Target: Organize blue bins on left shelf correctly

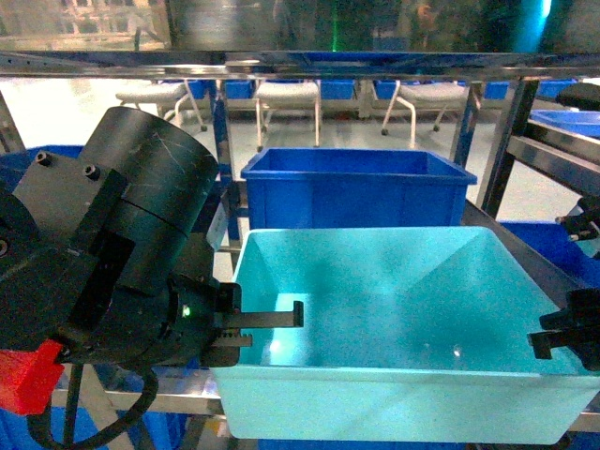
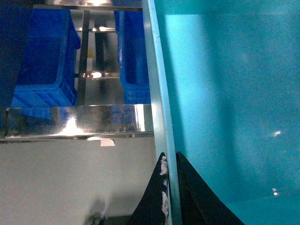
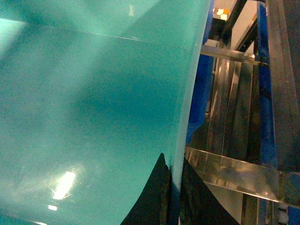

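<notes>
A tub [image 1: 394, 309] sits on the shelf [image 1: 281, 64], another bin [image 1: 356, 187] behind it.

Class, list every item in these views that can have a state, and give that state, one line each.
Turquoise bin: empty, upright, gripped on both side walls.
Royal-blue bin: upright behind the turquoise bin, contents hidden.
Left gripper: jaws shut on the turquoise bin's left wall.
Right gripper: jaws shut on the turquoise bin's right wall.
Steel rack: fixed, royal-blue bins on lower levels.

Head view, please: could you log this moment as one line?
left end effector: shut on turquoise bin | right end effector: shut on turquoise bin | blue bin behind
</notes>
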